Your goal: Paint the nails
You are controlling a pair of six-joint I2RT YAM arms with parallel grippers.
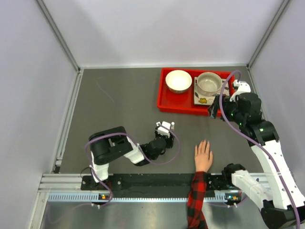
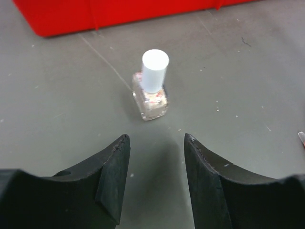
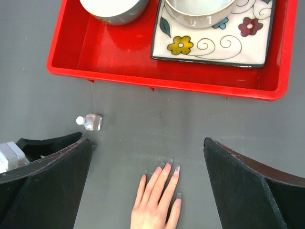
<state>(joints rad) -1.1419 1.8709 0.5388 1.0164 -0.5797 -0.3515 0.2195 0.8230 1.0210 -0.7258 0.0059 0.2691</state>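
Red tray (image 3: pixel 167 85) edge well apart from nails (image 3: pixel 177 169).

**Red, Grey and Black Across the Table**

The tabletop (image 1: pixel 119 105) is dark grey, and the walls (image 1: pixel 152 28) around it are pale grey. At the upper right of the top view is a bright red tray (image 1: pixel 164 102) with a white bowl (image 1: pixel 178 81) and a beige bowl (image 1: pixel 209 83). The square plate (image 3: pixel 224 47) is white, patterned with a yellow flower, a dark red flower, teal leaves and black curls. The nail polish bottle (image 2: pixel 152 95) is clear glass with pale contents, reddish flecks and a white cap. The light-skinned hand (image 1: pixel 203 156) has pale grey nails (image 3: pixel 177 169) and a red-and-black plaid sleeve (image 1: pixel 196 202). The left arm (image 1: pixel 112 148) and right arm (image 1: pixel 271 148) are black and white, with purple cables (image 1: pixel 178 145). The left gripper (image 2: pixel 156 139) and right gripper (image 3: pixel 147 141) have matte black fingers.
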